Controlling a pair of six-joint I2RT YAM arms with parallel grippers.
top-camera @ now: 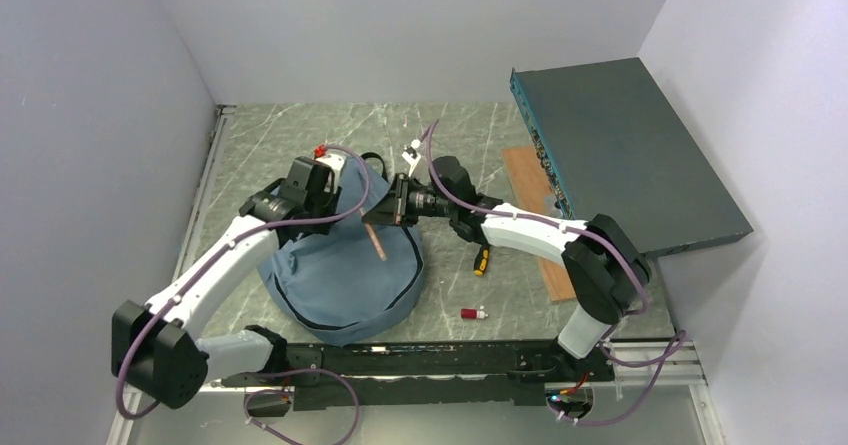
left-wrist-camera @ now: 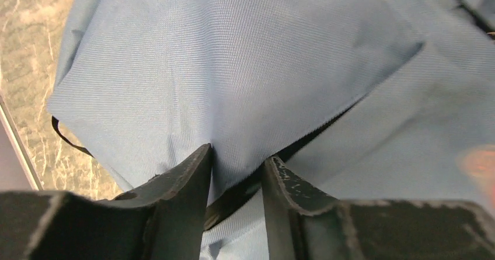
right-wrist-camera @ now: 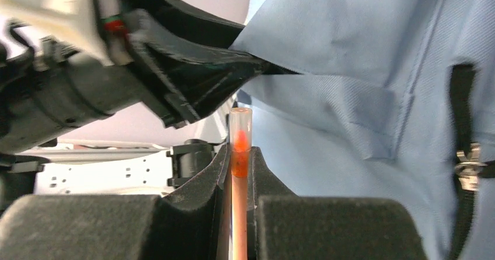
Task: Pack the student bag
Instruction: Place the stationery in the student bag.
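The student bag, soft dusty-blue with black zips, lies bunched up on the table in front of the left arm. My left gripper is at its far edge. In the left wrist view a flap of the bag with its black zip edge sits between the fingers, which are still closing on it. My right gripper is shut on a thin orange pen with a clear cap, which hangs over the middle of the bag. The right wrist view shows the bag drawn to a point at the left fingers.
A dark teal flat box leans at the back right, over a wooden board. A yellow-and-black screwdriver and a small red-and-white item lie right of the bag. Walls close in on the left, back and right.
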